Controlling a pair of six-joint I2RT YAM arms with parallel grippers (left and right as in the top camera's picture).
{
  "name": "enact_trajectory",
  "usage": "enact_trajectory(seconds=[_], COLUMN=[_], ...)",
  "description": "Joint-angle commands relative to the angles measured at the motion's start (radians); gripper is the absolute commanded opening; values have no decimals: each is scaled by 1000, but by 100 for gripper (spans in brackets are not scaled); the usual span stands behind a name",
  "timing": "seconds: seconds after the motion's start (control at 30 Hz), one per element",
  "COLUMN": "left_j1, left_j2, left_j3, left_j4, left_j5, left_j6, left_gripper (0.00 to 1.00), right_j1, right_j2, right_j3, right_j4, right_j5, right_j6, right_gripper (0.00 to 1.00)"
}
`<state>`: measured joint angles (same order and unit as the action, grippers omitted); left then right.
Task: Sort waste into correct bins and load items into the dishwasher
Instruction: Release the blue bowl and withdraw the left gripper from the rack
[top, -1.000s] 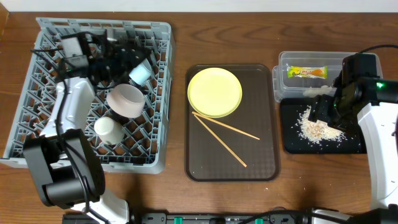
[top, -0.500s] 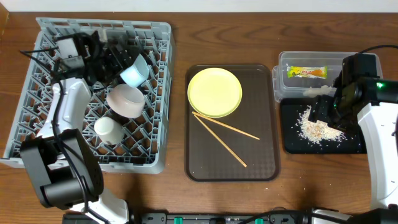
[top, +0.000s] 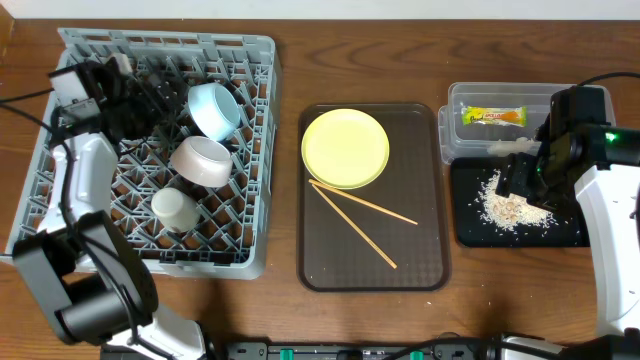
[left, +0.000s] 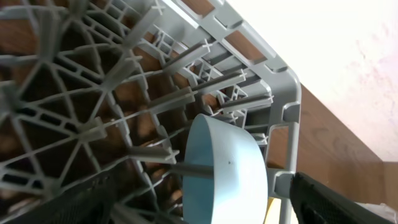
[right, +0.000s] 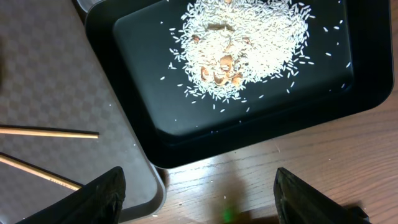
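Observation:
A light blue bowl (top: 212, 108) stands on its edge among the tines at the back of the grey dish rack (top: 262, 150). It shows in the lower middle of the left wrist view (left: 233, 168). My left gripper (top: 165, 100) is open just left of the bowl, and its fingers (left: 208, 208) are spread wide on either side without touching it. My right gripper (top: 525, 180) is open and empty above the black bin (top: 570, 235) of rice scraps (right: 239, 46). A yellow plate (top: 345, 147) and two chopsticks (top: 365, 215) lie on the brown tray (top: 372, 275).
A white bowl (top: 200, 162) and a white cup (top: 172, 207) also sit in the rack. A clear bin (top: 455, 125) behind the black bin holds a yellow wrapper (top: 492, 116). The brown tray's corner (right: 68, 81) and chopstick ends (right: 46, 132) show beside the black bin (right: 155, 140).
My left gripper has let go of the light blue bowl and drawn back to the left. The bowl now rests on its edge in the rack. The right arm has not moved.

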<state>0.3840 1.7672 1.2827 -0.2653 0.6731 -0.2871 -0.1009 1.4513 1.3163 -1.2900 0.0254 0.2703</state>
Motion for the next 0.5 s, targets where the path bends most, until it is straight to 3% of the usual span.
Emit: enact_trajectory(seconds=[0.0, 0.3, 0.47], left_j1=[-11, -213, -417], left_j2=[-111, -283, -290], left_j3=[-2, -2, -3], left_j4=[-36, -481, -689], left_j5=[-3, -246, -305], left_j6=[14, 7, -97], left_gripper=[92, 93, 93], right_j1=[-14, -14, -14], right_j2=[-13, -13, -13], right_j3=[7, 7, 7], right_j4=[1, 7, 7], right_j5=[0, 0, 0], right_j6=[2, 2, 2], right_gripper=[74, 75, 75])
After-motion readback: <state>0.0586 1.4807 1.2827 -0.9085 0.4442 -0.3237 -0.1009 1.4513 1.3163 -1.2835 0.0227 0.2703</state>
